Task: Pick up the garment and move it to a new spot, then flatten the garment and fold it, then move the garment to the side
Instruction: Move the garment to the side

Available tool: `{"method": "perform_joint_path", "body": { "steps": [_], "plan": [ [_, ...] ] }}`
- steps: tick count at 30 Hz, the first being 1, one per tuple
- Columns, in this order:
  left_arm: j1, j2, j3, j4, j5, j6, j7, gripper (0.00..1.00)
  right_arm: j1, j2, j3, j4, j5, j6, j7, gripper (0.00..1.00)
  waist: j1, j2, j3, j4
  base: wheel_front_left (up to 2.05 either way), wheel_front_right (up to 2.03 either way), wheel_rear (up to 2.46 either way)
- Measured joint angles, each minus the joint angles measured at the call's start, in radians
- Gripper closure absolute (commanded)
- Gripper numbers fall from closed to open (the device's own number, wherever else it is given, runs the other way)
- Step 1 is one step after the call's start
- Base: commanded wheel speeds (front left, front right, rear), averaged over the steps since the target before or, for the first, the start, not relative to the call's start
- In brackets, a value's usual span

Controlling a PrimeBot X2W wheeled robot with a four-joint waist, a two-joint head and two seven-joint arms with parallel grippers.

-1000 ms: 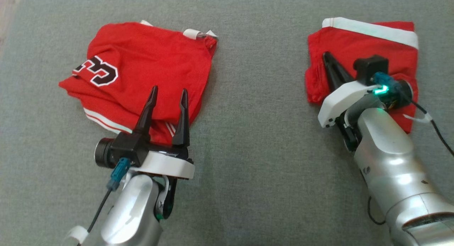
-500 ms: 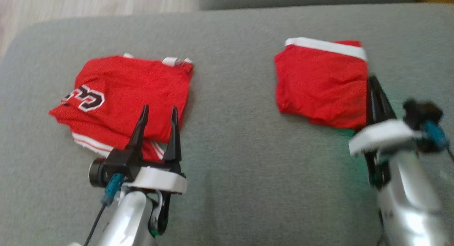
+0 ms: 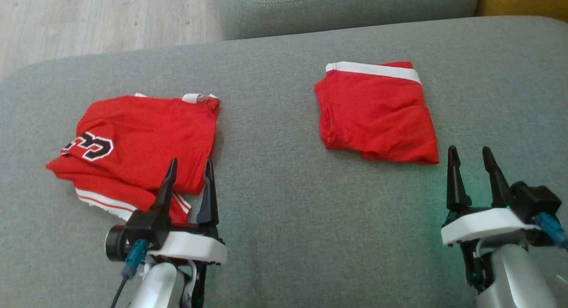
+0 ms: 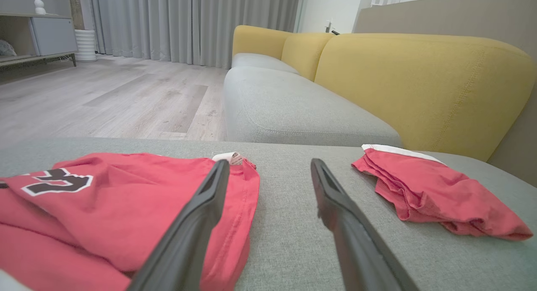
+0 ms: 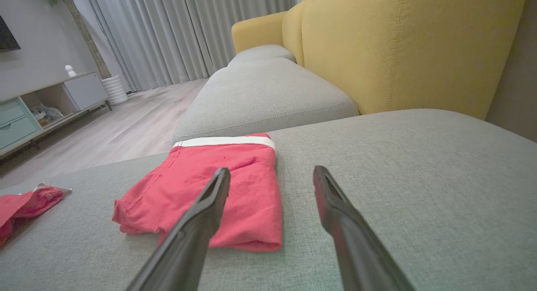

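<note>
A red garment [image 3: 377,117] with a white band lies folded on the grey cushion [image 3: 275,166], right of the middle. My right gripper [image 3: 469,150] stands open just off its near right corner, nothing between the fingers. In the right wrist view the garment [image 5: 197,173] lies ahead and left of the open right gripper [image 5: 272,170]. A second red garment, a jersey [image 3: 146,135] with black-and-white lettering, lies loosely folded at the left. My left gripper [image 3: 190,163] hovers open over its near right corner. The left wrist view shows the jersey [image 4: 105,198], my left gripper [image 4: 269,163] and the folded garment [image 4: 428,190].
The cushion's far edge drops to a wooden floor [image 3: 102,19] at the back left. Another grey seat [image 3: 346,6] adjoins at the back, with a yellow backrest [image 5: 398,48] along the right. A strip of bare cushion separates the two garments.
My right gripper has come off the folded garment, drawn back to the near right and opened. The camera has tilted up, so the whole picture shifted. The left gripper stays open over the jersey.
</note>
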Motion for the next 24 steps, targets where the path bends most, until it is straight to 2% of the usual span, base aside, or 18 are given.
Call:
{"method": "perform_joint_path", "body": {
  "steps": [6,10,16,21,24],
  "plan": [
    [-0.007,0.0,-0.005,-0.002,-0.002,-0.001,0.0,0.0,-0.034,0.002,-0.017,0.013,-0.018,0.0,0.003,0.0,0.0,0.0,0.036,0.013,0.0,0.0,0.0],
    [-0.037,0.0,-0.01,-0.001,0.002,-0.01,0.0,0.0,-0.146,0.002,-0.025,0.086,-0.009,0.0,0.076,0.0,0.0001,0.0,0.078,0.024,0.0,0.0,0.0],
    [-0.081,0.0,-0.026,0.003,0.01,-0.018,0.0,0.0,-0.34,0.001,-0.096,0.249,-0.018,0.0,0.16,0.0,0.0003,0.0,0.138,0.059,0.0,0.0,0.0],
    [-0.086,0.0,-0.038,0.008,0.01,-0.018,0.0,0.0,-0.43,0.0,-0.151,0.406,-0.046,0.0,0.204,0.0,0.0003,0.0,0.174,0.099,0.0,0.0,0.0],
    [-0.086,0.0,-0.037,0.011,0.01,-0.018,0.0,0.0,-0.473,-0.003,-0.145,0.489,-0.062,0.0,0.231,0.0,0.0002,0.0,0.184,0.114,0.0,0.0,0.0]
  ]
}}
